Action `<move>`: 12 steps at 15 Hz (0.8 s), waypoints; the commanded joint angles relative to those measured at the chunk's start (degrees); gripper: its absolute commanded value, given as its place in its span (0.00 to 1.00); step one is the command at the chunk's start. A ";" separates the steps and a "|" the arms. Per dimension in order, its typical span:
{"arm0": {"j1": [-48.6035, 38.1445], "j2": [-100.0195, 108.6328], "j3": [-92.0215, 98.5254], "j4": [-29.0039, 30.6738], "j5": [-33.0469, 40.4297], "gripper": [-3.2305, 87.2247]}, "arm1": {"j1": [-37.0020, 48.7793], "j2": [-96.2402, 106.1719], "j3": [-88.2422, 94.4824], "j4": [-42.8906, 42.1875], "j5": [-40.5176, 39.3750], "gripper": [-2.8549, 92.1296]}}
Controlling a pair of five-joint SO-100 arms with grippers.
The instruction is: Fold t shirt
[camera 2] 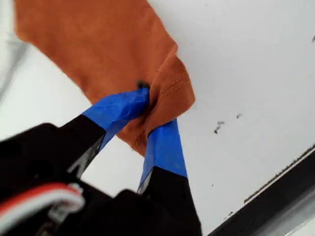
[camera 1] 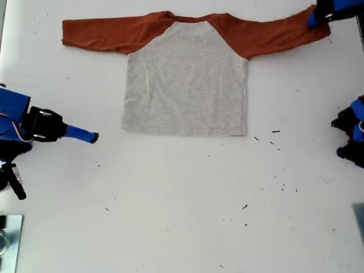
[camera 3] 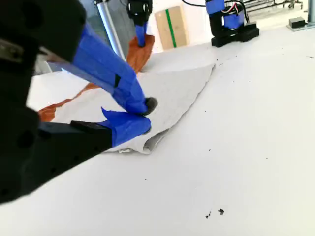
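**Sleeve fold under way: cuff pinched, hem side waiting**

The t shirt (camera 1: 186, 79) is lying flat and spread on the white table (camera 1: 182, 216), sleeves out toward both sides of the exterior view. My first gripper (camera 2: 147, 115) is pinching the rust-orange cuff (camera 2: 170, 93) at the exterior view's upper right; judged best, it should be lifting low and carrying the sleeve inward across the grey body, avoiding dragging the whole garment. My second gripper (camera 3: 140, 115) is hovering nearly closed and empty, near the hem corner (camera 3: 147, 142).
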 commanded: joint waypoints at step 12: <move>-1.58 0.44 0.53 0.18 -0.09 0.03 | -55.37 -16.70 -42.71 3.34 38.32 0.20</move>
